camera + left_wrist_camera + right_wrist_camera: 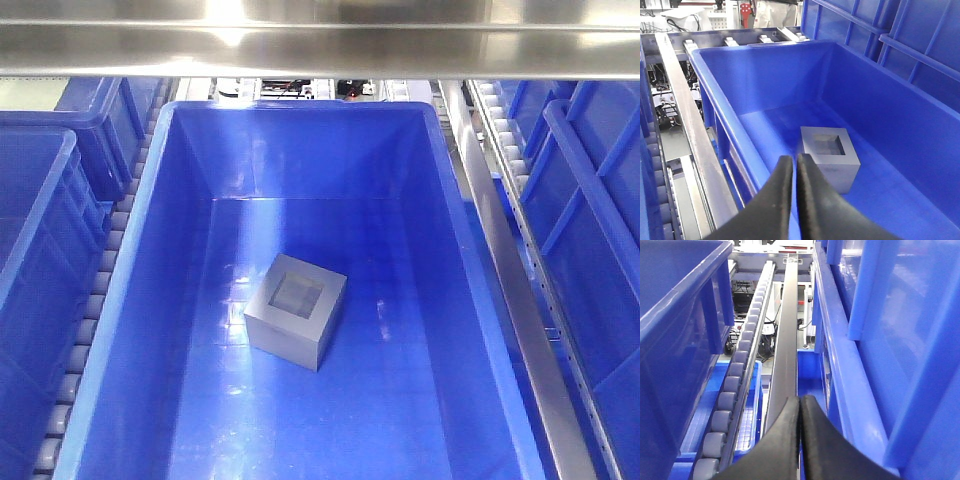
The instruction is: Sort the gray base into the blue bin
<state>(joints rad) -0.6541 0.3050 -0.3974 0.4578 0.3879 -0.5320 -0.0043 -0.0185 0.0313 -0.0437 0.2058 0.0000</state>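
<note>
The gray base point(296, 311) lies on the floor of the blue bin point(160, 230), recess facing up, near the middle. It also shows in the left wrist view point(830, 158), inside the bin point(747, 150). My left gripper point(795, 162) is shut and empty, held outside the bin, short of the base. My right gripper point(800, 402) is shut and empty, above the metal rail point(785, 360) between two crates. Neither gripper shows in the front view.
More blue crates stand to the left point(40, 240) and right point(590, 220). Roller tracks point(100, 280) and metal rails point(510, 290) run between them. A shiny metal shelf beam point(320, 40) crosses the top. Rollers point(732, 385) lie left of the right gripper.
</note>
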